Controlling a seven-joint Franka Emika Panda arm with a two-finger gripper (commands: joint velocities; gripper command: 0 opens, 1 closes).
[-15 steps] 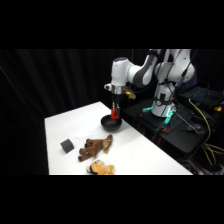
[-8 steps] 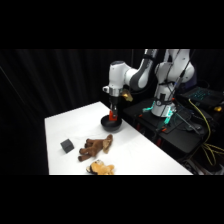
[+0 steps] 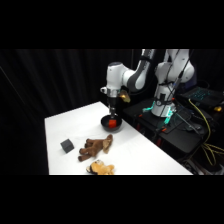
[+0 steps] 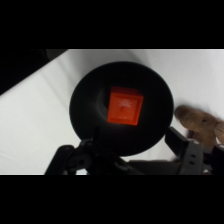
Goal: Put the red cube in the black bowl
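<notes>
Red cube (image 4: 124,106): lying flat inside the black bowl (image 4: 85,112), free of any grip.
End effector (image 4: 137,150): hovering above, fingers apparently apart (partly cropped), since release seems done.

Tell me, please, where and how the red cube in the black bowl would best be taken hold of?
Grip the red cube across two opposite flat sides, coming straight down from above: it lies flat at the middle of the black bowl, whose rim probably blocks any sideways approach.
</notes>
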